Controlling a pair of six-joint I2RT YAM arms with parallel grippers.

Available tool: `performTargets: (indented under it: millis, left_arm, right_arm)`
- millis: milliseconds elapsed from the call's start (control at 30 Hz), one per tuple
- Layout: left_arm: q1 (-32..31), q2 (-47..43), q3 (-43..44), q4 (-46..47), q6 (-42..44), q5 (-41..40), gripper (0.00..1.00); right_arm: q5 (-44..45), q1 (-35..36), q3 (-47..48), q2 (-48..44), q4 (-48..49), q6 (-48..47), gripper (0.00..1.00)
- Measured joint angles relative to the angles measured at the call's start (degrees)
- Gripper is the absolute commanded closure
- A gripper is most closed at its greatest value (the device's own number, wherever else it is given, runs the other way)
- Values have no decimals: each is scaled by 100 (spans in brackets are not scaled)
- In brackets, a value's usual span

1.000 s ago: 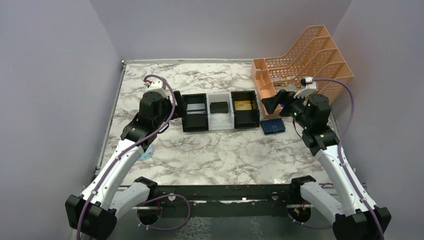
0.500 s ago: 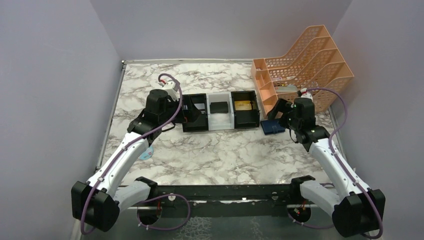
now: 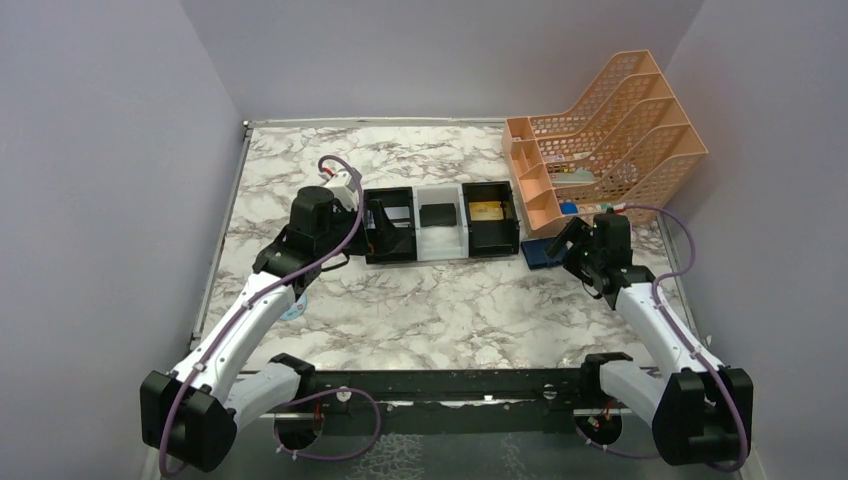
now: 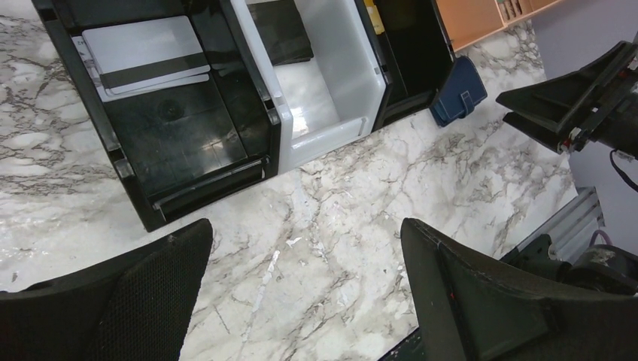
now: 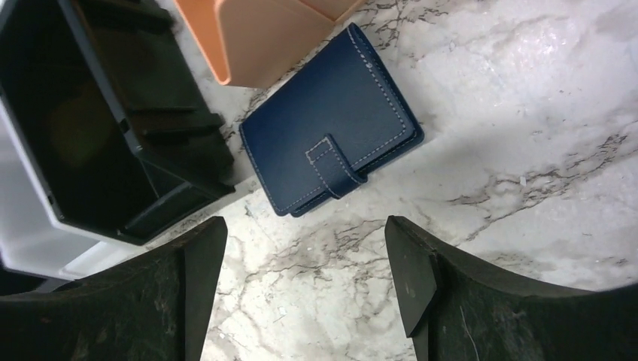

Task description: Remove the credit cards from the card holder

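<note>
The navy card holder [image 5: 331, 162] lies folded shut, tab fastened, on the marble between the right black tray and the peach rack; it also shows as the card holder [image 3: 543, 254]. My right gripper [image 5: 305, 229] hovers open just on its near side, nothing between the fingers, and appears as the right gripper [image 3: 567, 240] from above. Silver-grey credit cards [image 4: 147, 56] lie in the left black tray, a black card [image 3: 438, 213] in the white tray, a gold card [image 3: 486, 210] in the right black tray. My left gripper [image 4: 305, 233] stands open over bare marble before the trays.
Three trays sit in a row: left black tray [image 3: 390, 252], white tray [image 3: 441, 248], right black tray [image 3: 492, 243]. The peach mesh file rack [image 3: 610, 130] stands at the back right, close behind the holder. A small pale blue disc [image 3: 292, 310] lies under the left arm.
My right arm has dropped from beside the rack down to the card holder's right side, its jaws narrowing slightly. My left gripper has swung right toward the left black tray.
</note>
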Motion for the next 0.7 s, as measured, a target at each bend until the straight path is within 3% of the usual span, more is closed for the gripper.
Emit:
performTargets:
  millis: [333,467,700]
  left_arm:
    - [0,-461,-94,9,59,-391,1]
    - [0,-619,-96,15,59,-540,9]
    - [0,-761,-118,0,63,-612,9]
  right_arm:
    - [243,2,-326,-323,601,138,33]
    - [105,2,-686,-39,955,348,37]
    - [-319,2,-850,785,1541,496,42]
